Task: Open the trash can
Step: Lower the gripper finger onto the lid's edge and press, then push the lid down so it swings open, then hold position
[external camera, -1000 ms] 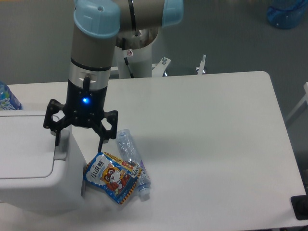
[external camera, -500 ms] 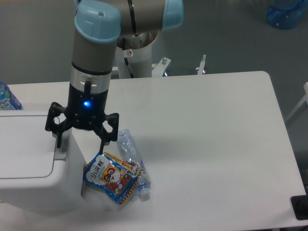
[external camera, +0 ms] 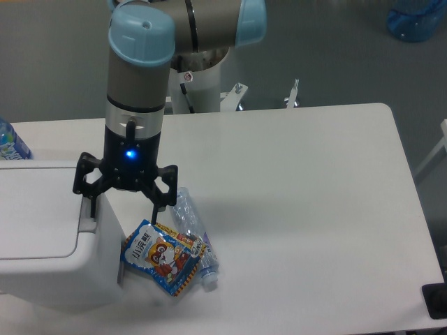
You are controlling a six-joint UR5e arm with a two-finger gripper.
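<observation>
Gripper (external camera: 124, 204), fingers spread wide, hangs over trash can (external camera: 42, 237) rim w/ grey tab, lower left of frame.

Arm (external camera: 136, 91): upright, wrist pointing down at a slant, blue light lit; gripper (external camera: 124, 204): jaws spread wide, left finger (external camera: 89, 202) and right finger (external camera: 160, 204) tips lowered, holding nothing.

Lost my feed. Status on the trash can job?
Gripper open, straddling the trash can's right edge. Lid shut. Snack packet and plastic bottle lie beside the can.
</observation>
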